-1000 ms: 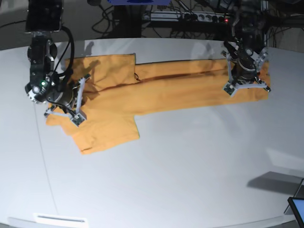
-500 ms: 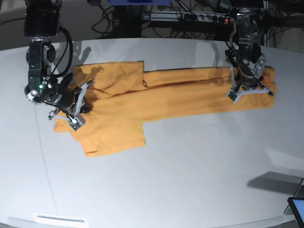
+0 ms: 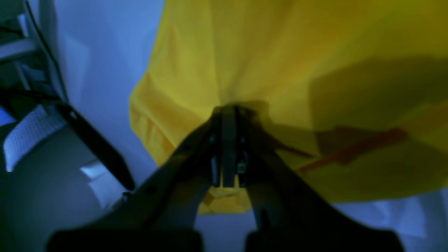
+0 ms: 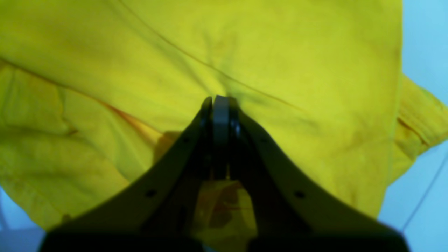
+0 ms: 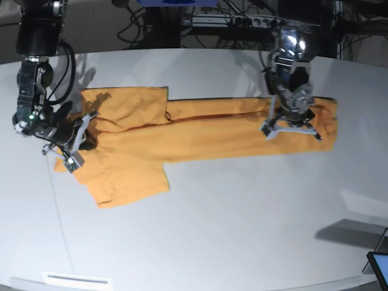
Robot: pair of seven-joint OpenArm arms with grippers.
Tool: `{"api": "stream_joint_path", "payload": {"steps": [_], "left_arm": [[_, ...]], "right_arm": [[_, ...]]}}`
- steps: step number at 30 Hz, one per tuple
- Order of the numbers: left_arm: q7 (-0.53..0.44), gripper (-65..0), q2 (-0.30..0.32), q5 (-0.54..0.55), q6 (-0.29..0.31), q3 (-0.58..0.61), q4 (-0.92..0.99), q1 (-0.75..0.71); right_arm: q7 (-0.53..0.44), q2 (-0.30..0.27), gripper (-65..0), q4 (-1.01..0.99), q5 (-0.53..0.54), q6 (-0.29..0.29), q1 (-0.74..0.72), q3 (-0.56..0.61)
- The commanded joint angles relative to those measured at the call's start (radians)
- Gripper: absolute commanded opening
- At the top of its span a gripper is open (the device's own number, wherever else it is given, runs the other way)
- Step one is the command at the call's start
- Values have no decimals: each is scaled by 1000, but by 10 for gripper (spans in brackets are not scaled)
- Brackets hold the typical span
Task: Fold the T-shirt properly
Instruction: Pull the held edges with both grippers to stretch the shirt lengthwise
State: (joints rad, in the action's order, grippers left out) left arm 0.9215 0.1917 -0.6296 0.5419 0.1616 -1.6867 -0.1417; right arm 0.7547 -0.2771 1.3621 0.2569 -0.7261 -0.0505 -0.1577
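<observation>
Lying across the upper half of the base frame on the pale grey tabletop (image 5: pixel 230 218): soft orange-yellow short-sleeved cloth T-shirt (image 5: pixel 194 130), folded into a long band with one sleeve jutting toward lower left. Pinching a bunched fold at the shirt's right end, jaws fully closed: left gripper (image 5: pixel 291 124). Clamping cloth at the frame's left end, jaws likewise closed tight on the T-shirt: right gripper (image 5: pixel 71 142).

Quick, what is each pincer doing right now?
Left pincer: closed, pinching the T-shirt.
Right pincer: closed, pinching the T-shirt too.
</observation>
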Motion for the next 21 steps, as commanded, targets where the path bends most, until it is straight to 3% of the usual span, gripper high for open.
{"api": "stream_joint_path", "payload": {"steps": [1, 5, 13, 21], "left_arm": [[-25, -650, -22, 32, 22, 5, -6, 1], [-25, -650, -57, -5, 22, 6, -8, 29], [-20, -650, -59, -5, 22, 76, -8, 58], [-20, -650, -65, -5, 22, 71, -5, 75]], "right_arm": [[108, -26, -649, -33, -121, 28, 10, -4], [102, -34, -649, -63, -121, 28, 4, -12], [102, -50, -649, -103, -127, 28, -19, -70], [70, -64, -650, -120, -244, 28, -41, -73]]}}
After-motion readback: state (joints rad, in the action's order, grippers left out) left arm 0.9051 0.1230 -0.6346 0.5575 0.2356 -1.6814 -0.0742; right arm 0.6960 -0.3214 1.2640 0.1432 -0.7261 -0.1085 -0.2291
